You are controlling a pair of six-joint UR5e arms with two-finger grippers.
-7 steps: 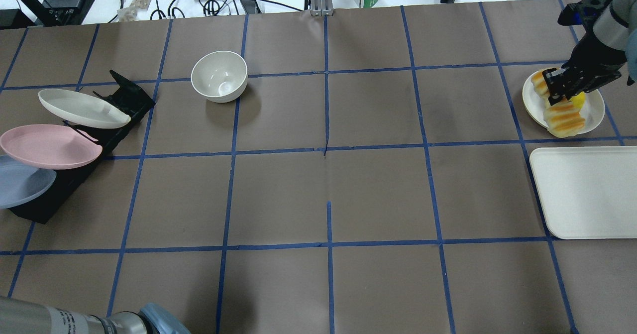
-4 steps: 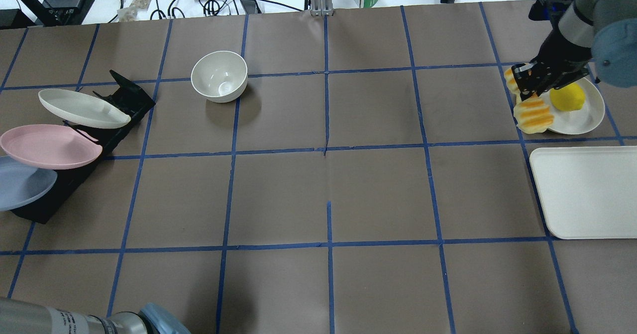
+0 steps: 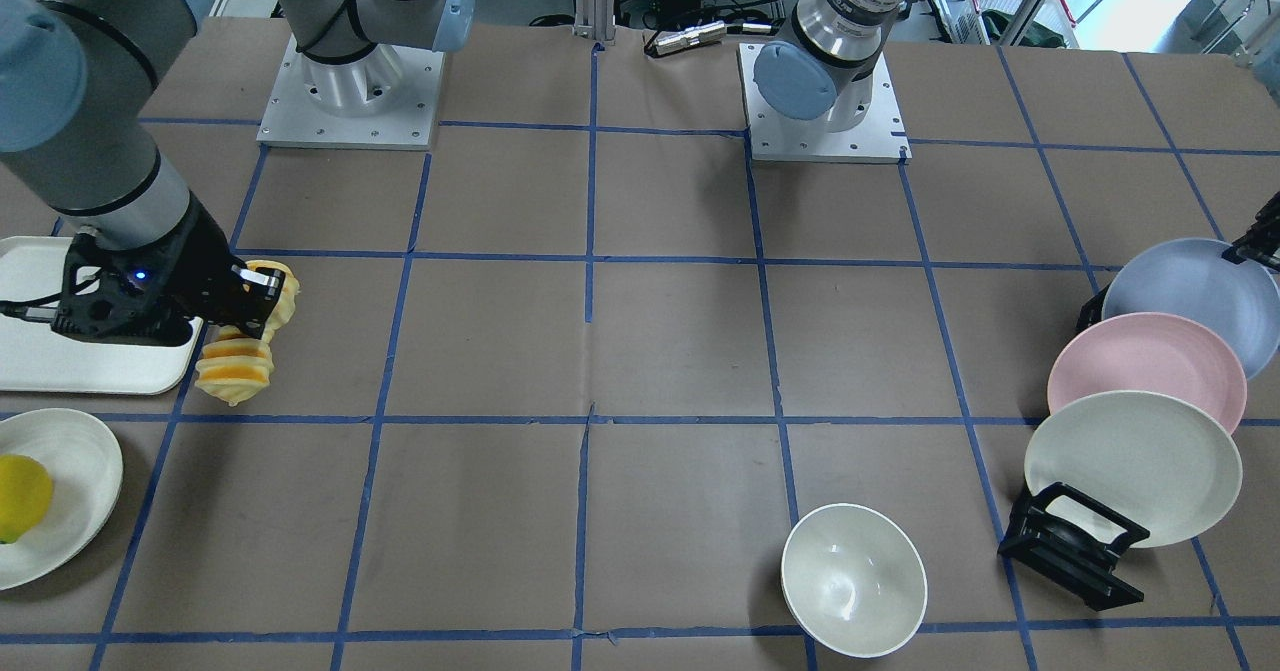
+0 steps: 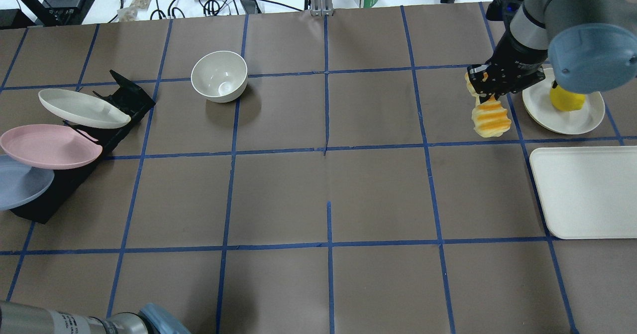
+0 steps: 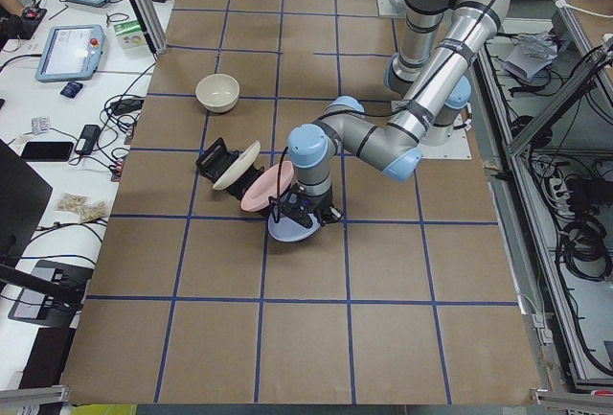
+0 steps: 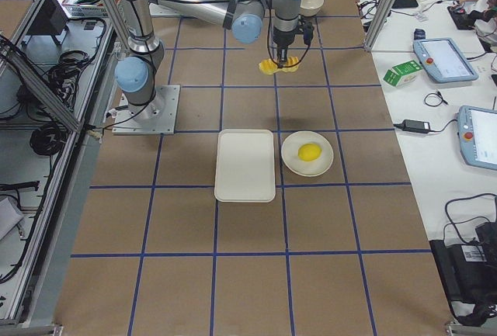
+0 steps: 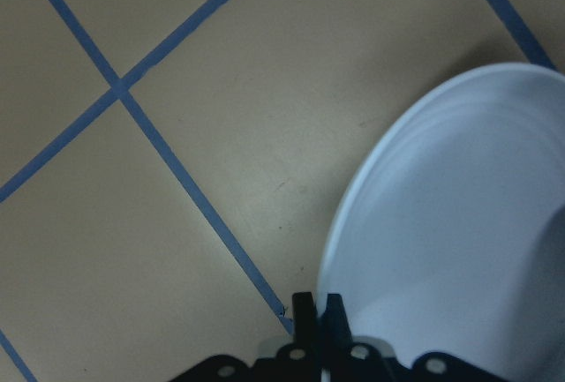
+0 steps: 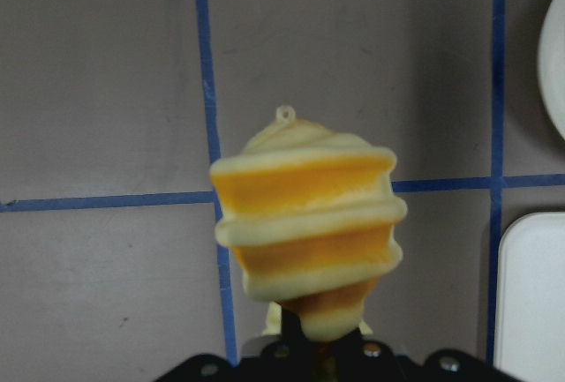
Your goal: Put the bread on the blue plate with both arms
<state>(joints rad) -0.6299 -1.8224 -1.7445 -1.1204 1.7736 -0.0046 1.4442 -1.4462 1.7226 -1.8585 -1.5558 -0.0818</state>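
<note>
My right gripper (image 4: 485, 94) is shut on the middle of the bread (image 4: 490, 120), a ridged yellow-orange loaf that hangs below it above the table, left of the cream plate. The bread fills the right wrist view (image 8: 309, 232) and shows in the front view (image 3: 235, 369). The blue plate (image 4: 20, 182) leans lowest in the black rack (image 4: 124, 95) at the far left. My left gripper (image 7: 318, 310) is shut on the blue plate's rim (image 7: 424, 223); it is out of the overhead view and shows at the front view's right edge (image 3: 1262, 243).
A pink plate (image 4: 50, 146) and a cream plate (image 4: 82, 108) lean in the same rack. A white bowl (image 4: 219, 76) stands at the back left. A cream plate (image 4: 572, 122) with a yellow lemon (image 4: 567, 100) and a white tray (image 4: 587, 189) lie at the right.
My right gripper has carried the bread off the cream plate and leftwards over the table, uncovering the lemon. The blue plate has shifted slightly in the rack.
</note>
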